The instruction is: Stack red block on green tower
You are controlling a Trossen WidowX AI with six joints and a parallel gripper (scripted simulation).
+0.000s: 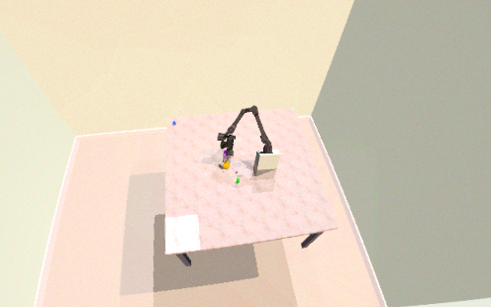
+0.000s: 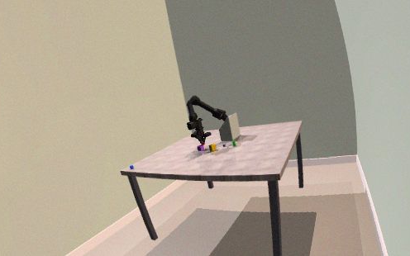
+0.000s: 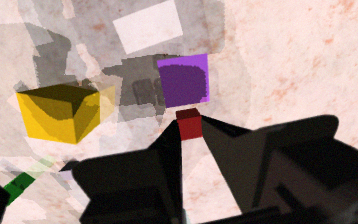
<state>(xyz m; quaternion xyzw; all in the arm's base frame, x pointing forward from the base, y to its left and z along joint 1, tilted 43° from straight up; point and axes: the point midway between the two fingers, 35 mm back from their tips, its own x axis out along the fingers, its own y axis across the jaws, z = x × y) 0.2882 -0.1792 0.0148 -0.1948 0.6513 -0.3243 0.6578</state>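
End effector (image 3: 190, 131) clamped on the red block (image 3: 189, 125), low over the table (image 3: 300, 55).

In the wrist view its two dark fingers close narrowly on the small red block, pinching its sides; only the block's top and front face show. A purple block (image 3: 184, 80) sits just beyond it, a yellow block (image 3: 60, 114) to one side. The green tower (image 3: 18, 186) is cut off at the frame's lower corner, apart from the red block. In the top and exterior views the red block is too small to make out.

Count on table (image 2: 250, 161): one red block (image 3: 189, 125), one purple block (image 3: 184, 80), one yellow block (image 3: 60, 113), one green tower (image 2: 234, 143), one blue block (image 2: 131, 167), one arm, one gripper (image 3: 189, 131).
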